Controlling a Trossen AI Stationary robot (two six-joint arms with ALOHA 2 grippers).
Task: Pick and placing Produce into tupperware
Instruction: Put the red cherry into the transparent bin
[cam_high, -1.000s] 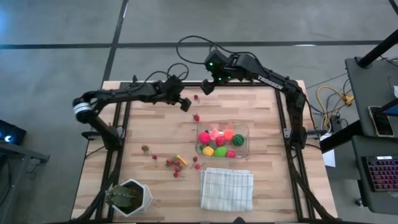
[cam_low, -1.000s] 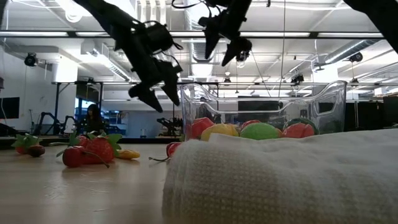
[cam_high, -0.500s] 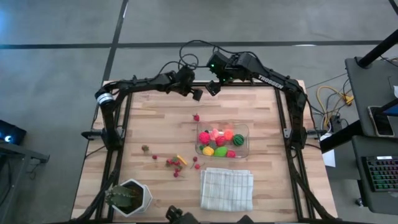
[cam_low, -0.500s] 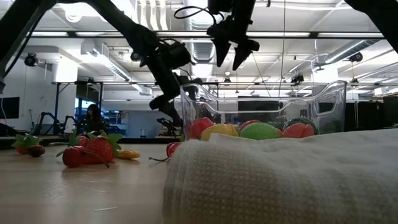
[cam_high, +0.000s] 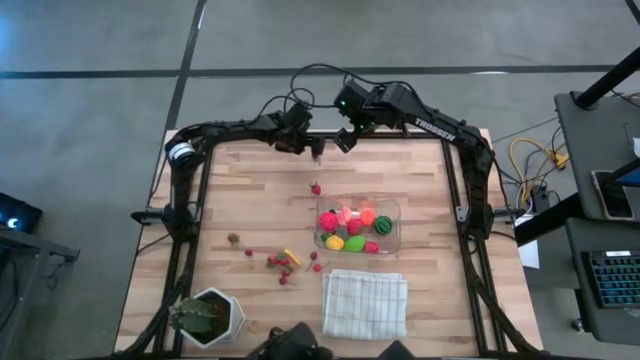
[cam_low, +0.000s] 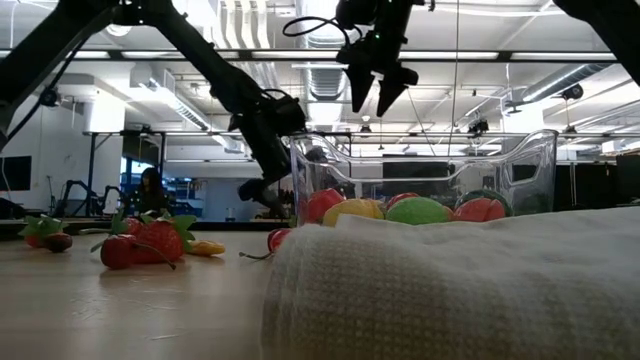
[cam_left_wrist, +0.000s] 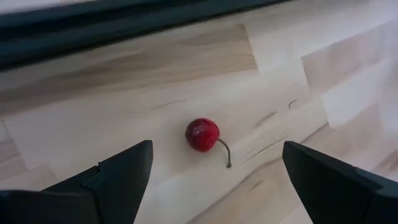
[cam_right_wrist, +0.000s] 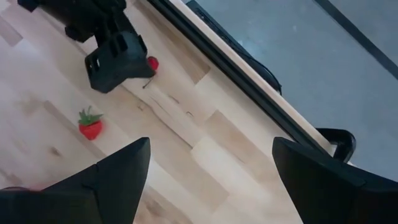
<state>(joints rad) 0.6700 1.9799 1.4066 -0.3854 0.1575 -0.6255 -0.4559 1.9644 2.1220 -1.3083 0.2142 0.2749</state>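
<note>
A small red cherry (cam_left_wrist: 202, 134) with a thin stem lies on the wood near the table's far edge. My left gripper (cam_left_wrist: 217, 155) hangs open just above it, one finger on either side, touching nothing; the high view shows this gripper (cam_high: 316, 152) at the far middle. My right gripper (cam_high: 345, 140) stands open higher up, just to its right, with nothing between its fingers (cam_right_wrist: 124, 168). The clear tupperware (cam_high: 392, 212) sits right of centre and holds several pink, yellow, green and red produce pieces. A loose strawberry (cam_high: 316, 188) lies between the cherry and the tupperware.
More loose produce (cam_high: 280, 262) is scattered at centre-left, toward the near edge. A folded white cloth (cam_high: 365, 303) lies near the front edge, with a potted plant (cam_high: 205, 315) at the near left corner. A dark frame rail (cam_left_wrist: 124, 31) runs along the far edge, close behind the cherry.
My left gripper has swung toward the table's far edge and a little to the right, sunk lower and rolled about its own axis. It now hangs over the cherry and has stayed open. The produce has not moved.
</note>
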